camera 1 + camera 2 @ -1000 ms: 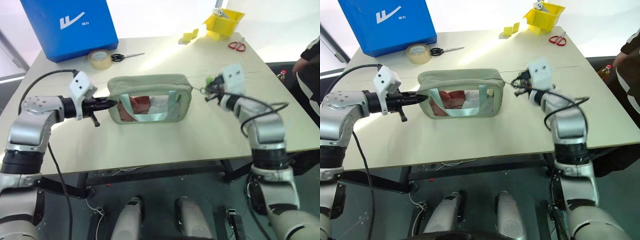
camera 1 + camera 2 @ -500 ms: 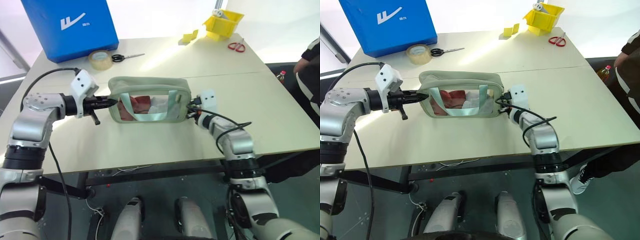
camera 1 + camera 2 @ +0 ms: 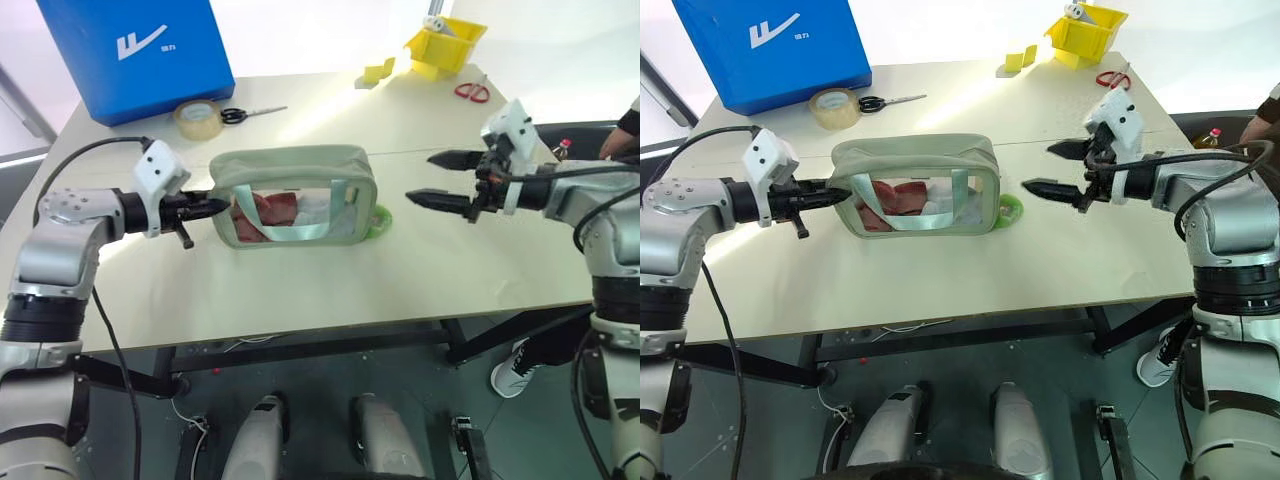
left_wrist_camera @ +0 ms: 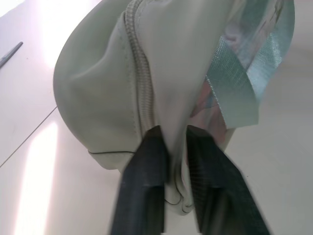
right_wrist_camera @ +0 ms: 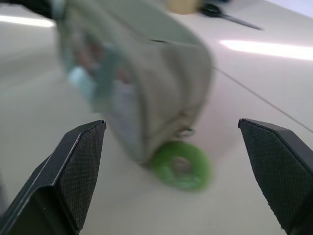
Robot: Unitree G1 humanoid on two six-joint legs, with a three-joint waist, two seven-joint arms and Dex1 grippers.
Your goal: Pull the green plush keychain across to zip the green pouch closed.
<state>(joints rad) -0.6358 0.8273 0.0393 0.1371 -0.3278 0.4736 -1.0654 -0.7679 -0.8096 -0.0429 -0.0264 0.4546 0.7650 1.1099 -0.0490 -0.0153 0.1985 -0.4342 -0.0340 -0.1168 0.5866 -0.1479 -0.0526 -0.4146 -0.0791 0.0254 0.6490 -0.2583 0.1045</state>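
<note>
The green pouch (image 3: 295, 170) stands on the table (image 3: 300, 285), clear window toward me, with red and white contents showing. My left gripper (image 3: 215, 205) is at its left end, and in the left wrist view its fingers (image 4: 146, 186) are pinched on a fold of the pouch (image 4: 107, 98) beside the zipper. The green plush keychain (image 3: 378, 215) lies on the table against the pouch's right end, with nothing holding it. My right gripper (image 3: 432, 178) hovers to the right of it, above the table, wide open and empty. The right wrist view shows the keychain (image 5: 181, 165) between its spread fingers.
A blue box (image 3: 135, 50), a tape roll (image 3: 198, 118) and black scissors (image 3: 250, 113) sit at the back left. A yellow bin (image 3: 445, 45), sticky notes (image 3: 378, 72) and red scissors (image 3: 472, 92) are at the back right. A person (image 3: 625, 125) stands past the right edge.
My right gripper let go of the keychain, opened wide and pulled back up and to the right. The keychain now rests by the pouch's right end. The left arm stayed put.
</note>
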